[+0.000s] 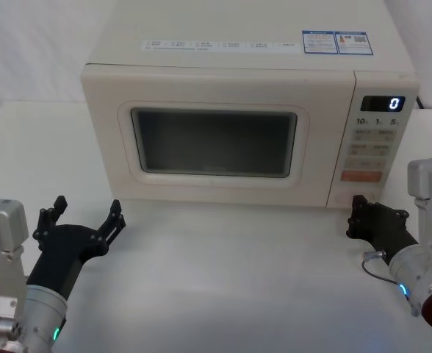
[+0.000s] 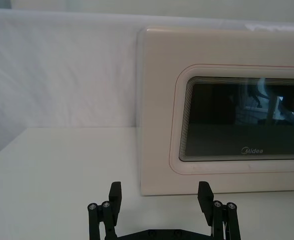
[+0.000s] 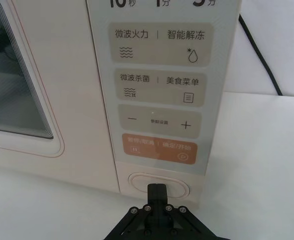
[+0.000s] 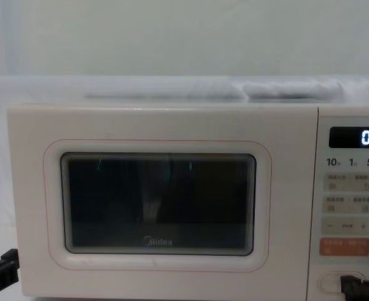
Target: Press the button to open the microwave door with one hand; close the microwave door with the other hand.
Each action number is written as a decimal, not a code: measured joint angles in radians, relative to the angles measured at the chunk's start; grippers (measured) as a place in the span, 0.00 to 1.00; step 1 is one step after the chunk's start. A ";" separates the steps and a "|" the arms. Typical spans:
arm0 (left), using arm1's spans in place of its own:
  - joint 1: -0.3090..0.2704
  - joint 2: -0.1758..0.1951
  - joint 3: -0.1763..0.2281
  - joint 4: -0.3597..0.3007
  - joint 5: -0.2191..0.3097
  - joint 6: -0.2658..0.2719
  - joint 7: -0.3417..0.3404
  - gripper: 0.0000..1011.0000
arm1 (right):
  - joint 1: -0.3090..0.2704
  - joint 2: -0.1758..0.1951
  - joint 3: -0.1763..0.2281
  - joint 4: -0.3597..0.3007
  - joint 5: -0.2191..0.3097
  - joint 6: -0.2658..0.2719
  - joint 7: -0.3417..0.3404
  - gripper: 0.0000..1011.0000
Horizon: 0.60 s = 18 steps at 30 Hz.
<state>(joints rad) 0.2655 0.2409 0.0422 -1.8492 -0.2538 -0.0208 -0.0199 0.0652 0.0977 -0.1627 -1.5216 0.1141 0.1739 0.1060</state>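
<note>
white tabletop fills the lower frame under the closed microwave door at centre, the left gripper at lower left with fingers spread wide, the right gripper pinched narrow with its tip at the button at lower right.

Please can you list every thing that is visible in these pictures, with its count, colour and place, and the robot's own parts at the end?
microwave door: one, cream with dark window, shut, front of microwave.
button: one, cream oval, bottom of control panel.
orange key: one, orange, just above the button.
display: one, black, shows 0, top of control panel.
cable: one, black, behind the microwave's right side.
table: one, white, under the microwave.
left gripper: one, black, fingers open, on the table before the door's left part.
right gripper: one, black, fingers closed, tip at the button.
</note>
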 joint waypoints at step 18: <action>0.000 0.000 0.000 0.000 0.000 0.000 0.000 0.99 | 0.002 -0.020 0.011 0.017 -0.015 -0.007 -0.005 0.00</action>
<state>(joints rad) 0.2655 0.2410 0.0421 -1.8492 -0.2538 -0.0208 -0.0199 0.0676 0.0775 -0.1515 -1.5046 0.0992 0.1672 0.1008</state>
